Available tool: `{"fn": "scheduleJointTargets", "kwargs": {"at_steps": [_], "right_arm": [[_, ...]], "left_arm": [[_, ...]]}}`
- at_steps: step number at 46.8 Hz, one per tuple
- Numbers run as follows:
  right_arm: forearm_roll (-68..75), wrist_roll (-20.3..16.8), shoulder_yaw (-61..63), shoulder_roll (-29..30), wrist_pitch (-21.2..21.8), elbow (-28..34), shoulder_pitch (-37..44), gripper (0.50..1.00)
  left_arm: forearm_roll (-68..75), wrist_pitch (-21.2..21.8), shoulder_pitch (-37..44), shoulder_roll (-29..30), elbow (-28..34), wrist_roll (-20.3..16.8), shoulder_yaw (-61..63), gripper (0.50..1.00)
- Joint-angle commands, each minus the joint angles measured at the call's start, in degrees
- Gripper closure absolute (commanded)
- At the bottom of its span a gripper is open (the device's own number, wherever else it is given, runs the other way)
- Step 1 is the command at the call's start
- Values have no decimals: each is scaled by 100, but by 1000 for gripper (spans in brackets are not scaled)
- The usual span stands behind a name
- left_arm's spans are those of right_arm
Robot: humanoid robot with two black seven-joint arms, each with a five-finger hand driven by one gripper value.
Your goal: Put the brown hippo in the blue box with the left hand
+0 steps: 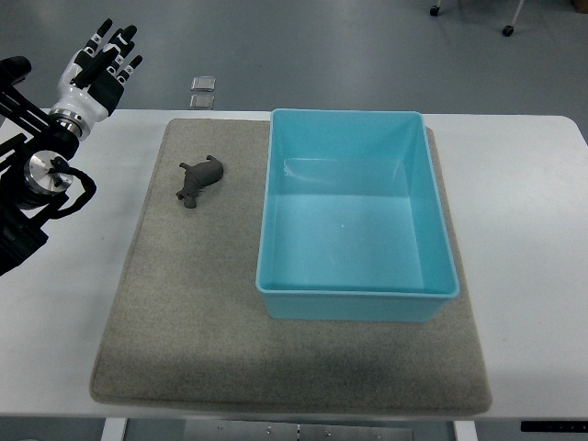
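A white table (524, 220) fills most of the top view, with grey floor beyond its far edge. On the table lies a grey felt mat (184, 322), a broad sheet that reaches from near the far edge almost to the near edge.

The blue box (356, 296) stands on the right part of the mat. It is an open, rectangular bin in light turquoise, its 4 walls upright and its floor bare, with nothing inside.

The left arm (32, 175) comes in from the picture's left edge, a black frame with a metal joint and looped cables, angled toward the far left corner of the table. At its end is the left hand (99, 66), white at the wrist and black at the fingers. Its fingers (118, 48) are stretched out nearly straight and spread apart, pointing away over the table's far edge toward the floor; they hold nothing. The hand is well apart from the toy and the box.

The brown hippo (200, 179) lies on the mat's far left part, just left of the box and not touching it. It is a small dark figure, lying at a slant.

On the floor beyond the table, 2 small pale square tiles (204, 91) sit 1 behind the other.
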Motion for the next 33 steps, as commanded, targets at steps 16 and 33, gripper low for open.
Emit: {"fn": "scheduleJointTargets", "kwargs": {"at_steps": [16,33], "right_arm": [[0,0,4,0,0,0,0,564],[0,0,-4,0,0,0,0,564]], "left_arm": [[-10,0,-18,17,18,9,18,504],[-10,0,-71,26,89,0,26,504]]}}
